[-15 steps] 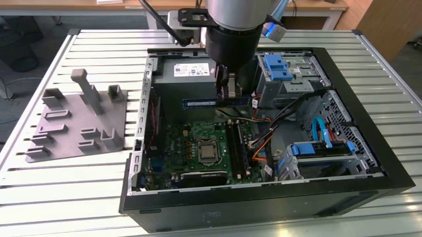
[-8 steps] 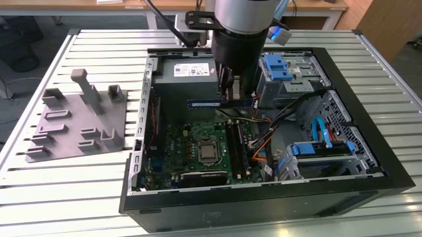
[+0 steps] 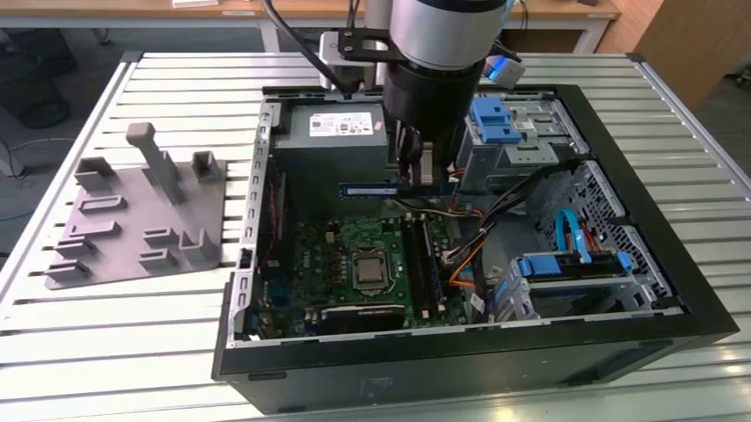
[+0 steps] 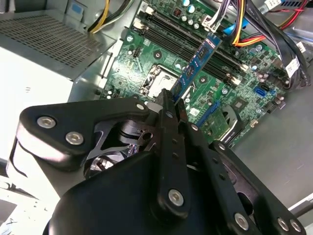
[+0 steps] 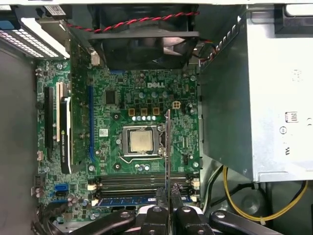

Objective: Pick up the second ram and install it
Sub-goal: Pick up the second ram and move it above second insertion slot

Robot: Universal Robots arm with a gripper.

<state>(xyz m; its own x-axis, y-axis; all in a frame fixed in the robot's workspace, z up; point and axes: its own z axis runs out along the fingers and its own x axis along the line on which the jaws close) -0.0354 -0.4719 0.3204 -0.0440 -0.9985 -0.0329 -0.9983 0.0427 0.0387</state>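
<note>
I see the gripper [image 4: 172,101] clamped on the second ram [image 4: 198,66], which hangs above the motherboard [image 4: 143,62]. Another blue stick [image 5: 129,201] sits slotted in it.

White logo [image 5: 157,85] on motherboard [image 5: 105,147]; printed label [image 3: 340,126] on power supply [image 3: 334,149], small print unreadable.

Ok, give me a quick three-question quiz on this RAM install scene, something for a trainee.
1. True or false: the hand is shut on the blue ram stick.
2. Relative to the motherboard, the blue ram stick is: A) seated in it; B) held above it; C) lying flat on it.
3. Fill in: the grey fixture tray lies to the exterior view's ____ of the computer case.

Key: 1 true; 2 B; 3 left.
</note>
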